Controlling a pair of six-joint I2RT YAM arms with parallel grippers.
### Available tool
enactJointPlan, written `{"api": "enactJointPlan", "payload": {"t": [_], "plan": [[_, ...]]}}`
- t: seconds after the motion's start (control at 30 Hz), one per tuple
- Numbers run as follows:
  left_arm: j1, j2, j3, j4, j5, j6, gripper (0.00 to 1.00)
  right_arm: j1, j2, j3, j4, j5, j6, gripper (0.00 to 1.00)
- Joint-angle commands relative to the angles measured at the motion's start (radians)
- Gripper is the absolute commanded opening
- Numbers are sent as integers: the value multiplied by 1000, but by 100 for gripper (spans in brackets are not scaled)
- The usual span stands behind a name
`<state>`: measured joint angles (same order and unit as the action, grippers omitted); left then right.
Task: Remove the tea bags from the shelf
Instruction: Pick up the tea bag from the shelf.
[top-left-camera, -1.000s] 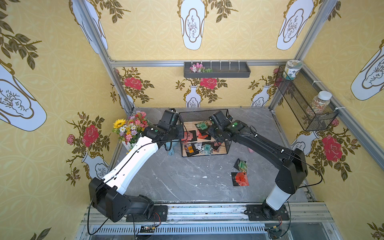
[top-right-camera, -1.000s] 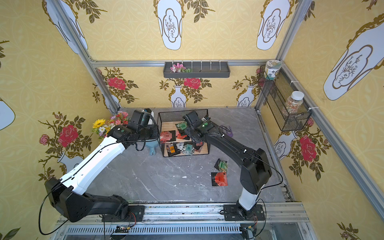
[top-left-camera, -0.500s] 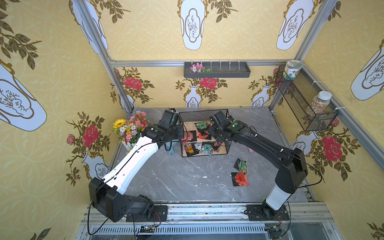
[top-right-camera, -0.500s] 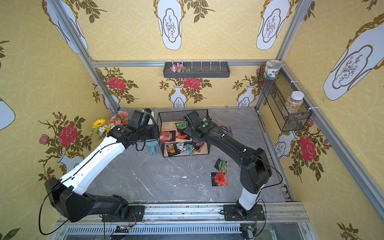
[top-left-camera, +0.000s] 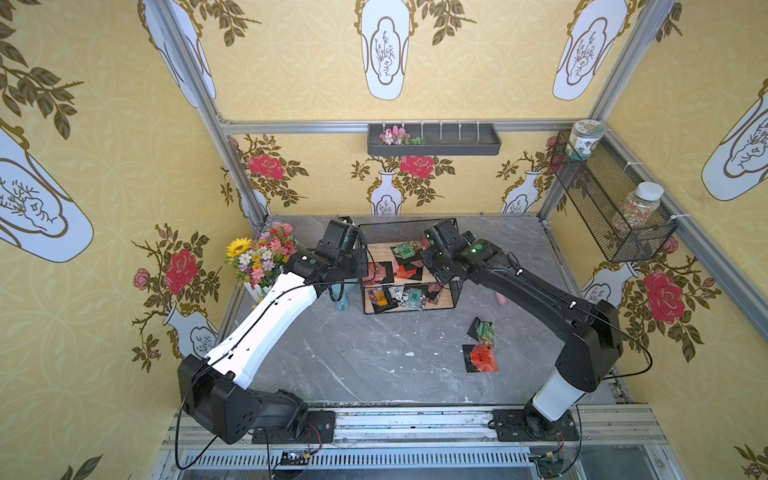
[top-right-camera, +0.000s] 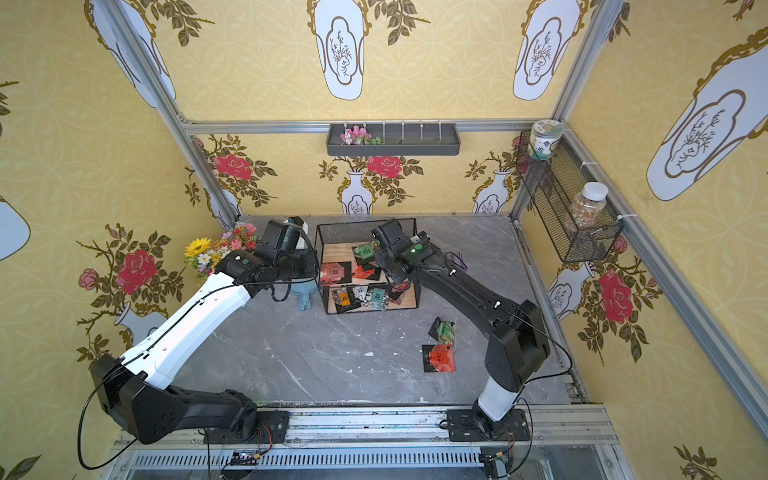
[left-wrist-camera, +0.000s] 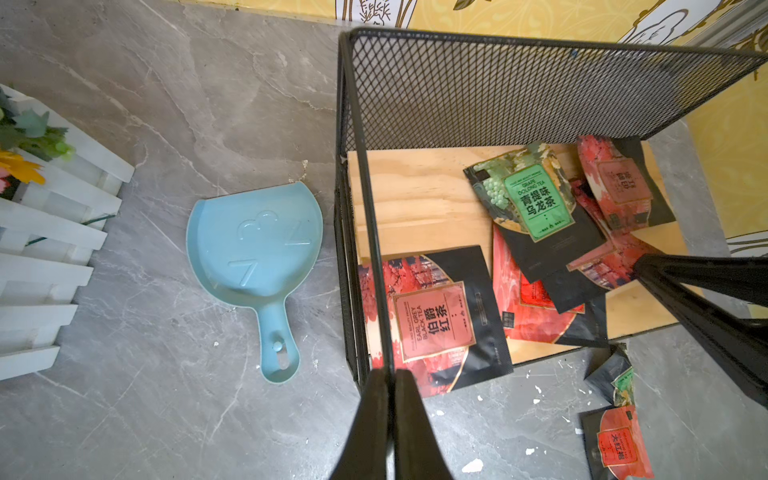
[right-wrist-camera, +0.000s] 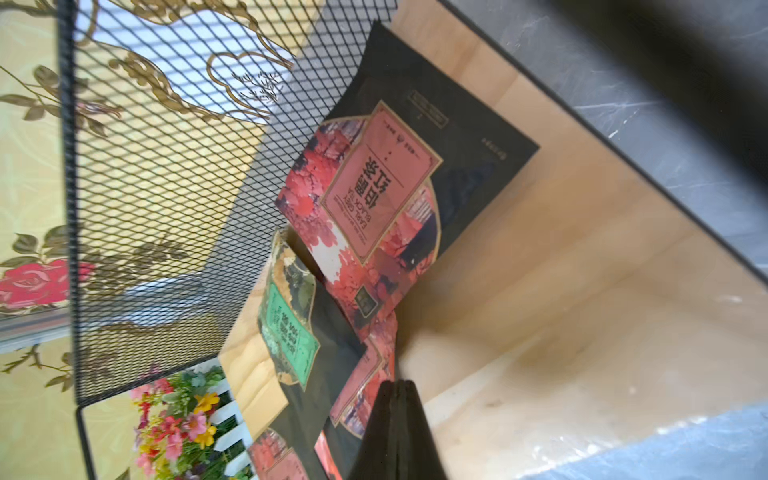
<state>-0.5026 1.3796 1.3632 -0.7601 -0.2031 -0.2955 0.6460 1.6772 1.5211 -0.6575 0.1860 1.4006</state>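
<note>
The shelf (top-left-camera: 409, 226) (top-right-camera: 365, 228) is a black wire rack with two wooden boards, at the back middle of the table. Several tea bags lie on its upper board: a green one (left-wrist-camera: 536, 203), a red Earl Grey one (left-wrist-camera: 432, 320) and more red ones (right-wrist-camera: 374, 195). More tea bags sit on the lower board (top-left-camera: 409, 297). Two lie on the table, one green (top-left-camera: 482, 330) and one red (top-left-camera: 481, 358). My left gripper (left-wrist-camera: 390, 374) is shut on the shelf's left side wire. My right gripper (right-wrist-camera: 397, 386) (left-wrist-camera: 640, 266) reaches over the upper board, shut on the edge of a red tea bag (left-wrist-camera: 602, 262).
A light blue dustpan (left-wrist-camera: 253, 237) lies just left of the shelf. A flower bouquet in a white picket box (top-left-camera: 262, 257) stands further left. A small pink object (top-left-camera: 500, 299) lies right of the shelf. A mesh basket with jars (top-left-camera: 611, 208) and a grey tray (top-left-camera: 432, 141) hang on the walls.
My right gripper's jaws have closed over the upper board, pinching the red tea bag's edge. The left arm has stayed on the shelf's wire.
</note>
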Motion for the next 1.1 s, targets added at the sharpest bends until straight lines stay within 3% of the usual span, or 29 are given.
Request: {"api": "enactJointPlan", "payload": {"t": [0.0,1.07], "plan": [[0,10,-1,-25,11,24,0,-3,-13,1,5,3,55,4],[1,23,6,-22,11,28,0,21,-65,42,-64,-39,272,0]]}}
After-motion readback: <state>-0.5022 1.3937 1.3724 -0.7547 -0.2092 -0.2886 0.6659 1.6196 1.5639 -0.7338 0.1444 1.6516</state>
